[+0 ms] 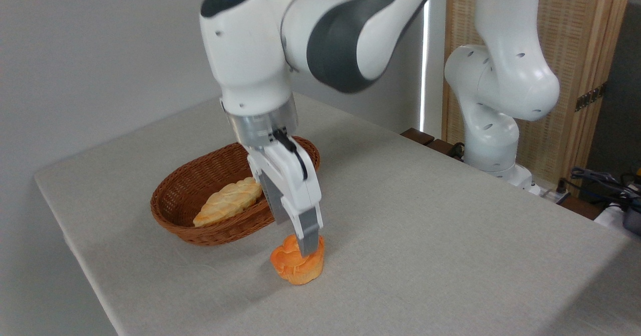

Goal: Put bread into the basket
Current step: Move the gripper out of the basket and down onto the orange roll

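Note:
The bread (296, 266), a small bright-orange bun with a lumpy folded top, sits on the grey tablecloth just in front of the basket. My gripper (309, 248) points straight down onto it. One grey fingertip (309, 238) hangs in front of the bun's top folds and the other finger shows above and behind it. The jaws are wide open over the bun, and its base still touches the cloth. The basket (170, 211) is an oval of brown wicker to the left and behind, partly covered by my gripper's body.
A pale-yellow leaf-shaped pastry (228, 202) lies inside the basket. The arm's white base (493, 125) stands at the table's far right edge, with cables (601, 181) beyond it. The table's left edge runs close to the basket.

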Robot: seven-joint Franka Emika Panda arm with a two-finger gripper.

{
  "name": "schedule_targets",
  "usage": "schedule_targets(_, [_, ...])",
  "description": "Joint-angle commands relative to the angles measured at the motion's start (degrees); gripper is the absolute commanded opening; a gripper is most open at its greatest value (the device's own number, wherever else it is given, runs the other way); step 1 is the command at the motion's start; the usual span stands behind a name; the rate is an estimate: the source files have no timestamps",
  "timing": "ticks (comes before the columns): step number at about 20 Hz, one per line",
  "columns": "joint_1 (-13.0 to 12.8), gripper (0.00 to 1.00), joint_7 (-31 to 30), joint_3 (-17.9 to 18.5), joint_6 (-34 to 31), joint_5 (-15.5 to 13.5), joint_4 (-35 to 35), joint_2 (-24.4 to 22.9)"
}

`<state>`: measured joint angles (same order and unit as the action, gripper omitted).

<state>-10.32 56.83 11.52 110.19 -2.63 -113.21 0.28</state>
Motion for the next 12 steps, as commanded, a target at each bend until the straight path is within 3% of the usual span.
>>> schedule_targets(1, [-0.31, 1.00, 1.70, 0.35, 4.24, 1.04, -3.24, 0.06])
schedule_targets(10, [-0.23, 0.98, 3.11, 0.35, 5.73, 1.13, -3.15, 3.14])
schedule_targets(12, [-0.23, 0.81, 3.19, 0.35, 5.82, 1.13, -3.15, 3.49])
